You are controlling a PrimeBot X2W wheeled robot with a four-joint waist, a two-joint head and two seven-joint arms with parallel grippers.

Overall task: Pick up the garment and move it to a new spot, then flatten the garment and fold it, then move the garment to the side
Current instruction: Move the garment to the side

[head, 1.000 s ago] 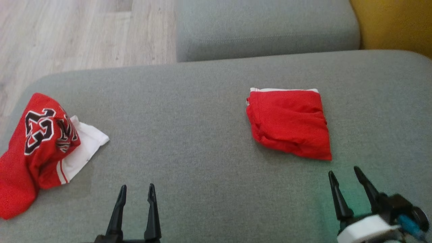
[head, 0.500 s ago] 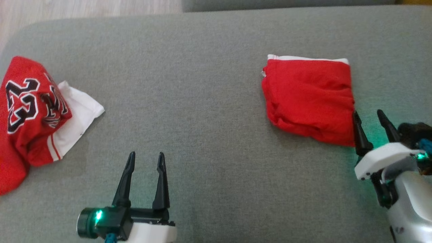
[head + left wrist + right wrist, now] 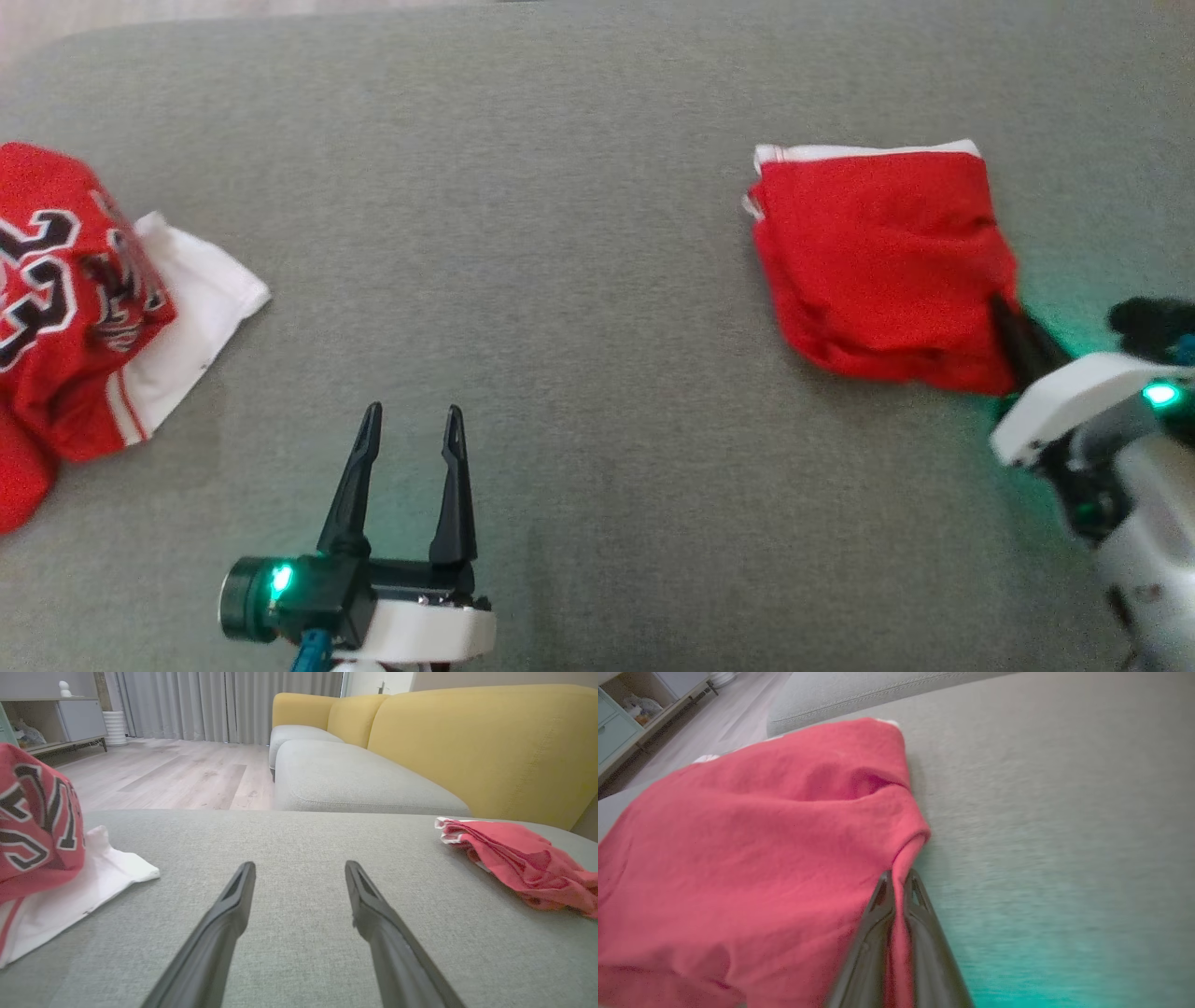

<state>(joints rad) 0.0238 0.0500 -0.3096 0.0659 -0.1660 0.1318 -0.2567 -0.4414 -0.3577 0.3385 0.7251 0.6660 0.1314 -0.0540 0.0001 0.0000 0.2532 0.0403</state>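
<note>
Pinching the near right corner of a folded red fabric garment (image 3: 878, 252) that has a white band along its far edge, the right tool (image 3: 1002, 308) has its two long dark fingers pressed together on the cloth. In the right wrist view a thin ridge of red cloth is caught between those fingers (image 3: 871, 933), and the fabric puckers up toward the grip. The garment lies on the right part of a wide grey woven sofa seat (image 3: 579, 233), and most of it rests flat there. Green light from the right wrist tints the seat just beside it.

The left tool (image 3: 413, 411) is at the near middle of the seat with its fingers spread, pointing away from the robot and well apart from both pieces of clothing. Whether its tips touch the seat cannot be told.

At the far left of the seat sits a crumpled red jersey with black-and-white numerals (image 3: 65, 308), heaped on a white cloth panel (image 3: 201, 294). The left wrist view shows a yellow upholstered sofa back (image 3: 467, 742) beyond the seat, a pale wooden floor (image 3: 177, 774) and grey curtains (image 3: 224, 704).
</note>
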